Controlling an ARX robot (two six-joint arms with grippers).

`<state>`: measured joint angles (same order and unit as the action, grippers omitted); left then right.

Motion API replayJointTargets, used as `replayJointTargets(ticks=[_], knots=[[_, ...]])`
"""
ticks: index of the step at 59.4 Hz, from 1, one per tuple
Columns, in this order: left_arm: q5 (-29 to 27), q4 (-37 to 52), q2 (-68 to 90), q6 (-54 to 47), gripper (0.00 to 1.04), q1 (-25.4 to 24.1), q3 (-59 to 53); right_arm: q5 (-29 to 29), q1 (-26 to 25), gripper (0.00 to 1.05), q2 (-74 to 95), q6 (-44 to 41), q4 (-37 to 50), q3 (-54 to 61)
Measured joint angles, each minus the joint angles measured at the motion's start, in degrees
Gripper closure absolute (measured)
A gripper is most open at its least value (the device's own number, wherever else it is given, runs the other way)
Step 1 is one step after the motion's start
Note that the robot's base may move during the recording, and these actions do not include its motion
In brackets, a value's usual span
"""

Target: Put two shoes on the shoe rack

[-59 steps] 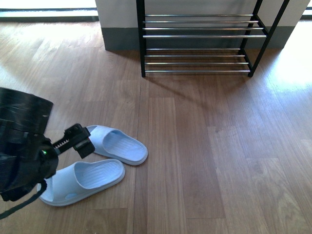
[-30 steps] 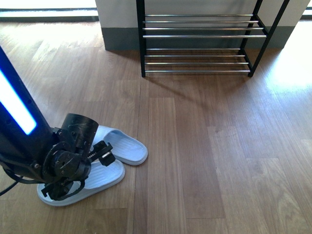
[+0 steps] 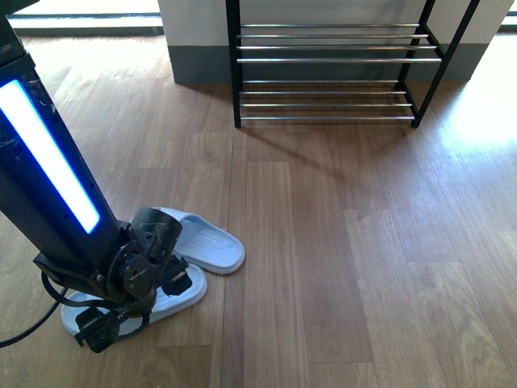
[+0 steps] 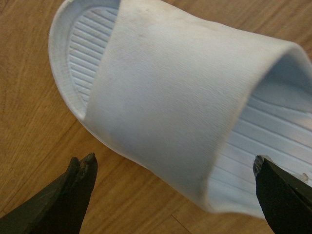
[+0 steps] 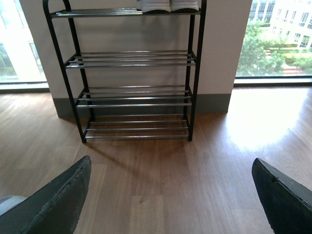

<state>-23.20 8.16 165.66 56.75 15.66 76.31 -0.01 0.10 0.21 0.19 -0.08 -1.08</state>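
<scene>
Two pale blue slides lie side by side on the wood floor (image 3: 339, 242) at the near left, toes pointing left. The far slide (image 3: 202, 240) is in plain sight. The near slide (image 3: 174, 303) is largely covered by the left arm, which comes down from the upper left with a blue-white light strip along it.

The left gripper (image 3: 174, 283) is low over the near slide. In the left wrist view its fingers are spread wide on either side of the slide's strap (image 4: 175, 102). One fingertip (image 4: 83, 168) is over the floor just beside the sole's edge and the other (image 4: 268, 173) is at the ribbed footbed on the opposite side. Neither fingertip visibly presses on the slide, and whether they touch it cannot be told.

The rack (image 3: 335, 61) stands at the far side, well apart from the slides. It has a black frame and chrome bars and stands against a white wall (image 5: 219, 39) with a grey skirting. The shelves seen from the front are bare. In the right wrist view the rack (image 5: 134, 95) shows four shelves, and on the top one sit white soles (image 5: 168, 5), cut off by the picture's edge.

The right gripper (image 5: 170, 161) faces the rack from a distance with its fingers wide apart and nothing between them. Windows flank the wall on both sides.
</scene>
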Motion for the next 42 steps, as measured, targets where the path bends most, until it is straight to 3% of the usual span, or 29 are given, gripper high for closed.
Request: replayJointTargets(ticks=[20, 42], knots=[[-2.62, -1.97, 2.8, -0.9, 0.12, -2.16, 0.5, 0.02, -0.02, 0.09, 0.0, 0.0, 0.0, 0.0], [-3.83, 1.6, 2.86, -4.48, 0.68, -1.95, 0.52, 0.02, -0.02, 0.09, 0.0, 0.0, 0.0, 0.0]])
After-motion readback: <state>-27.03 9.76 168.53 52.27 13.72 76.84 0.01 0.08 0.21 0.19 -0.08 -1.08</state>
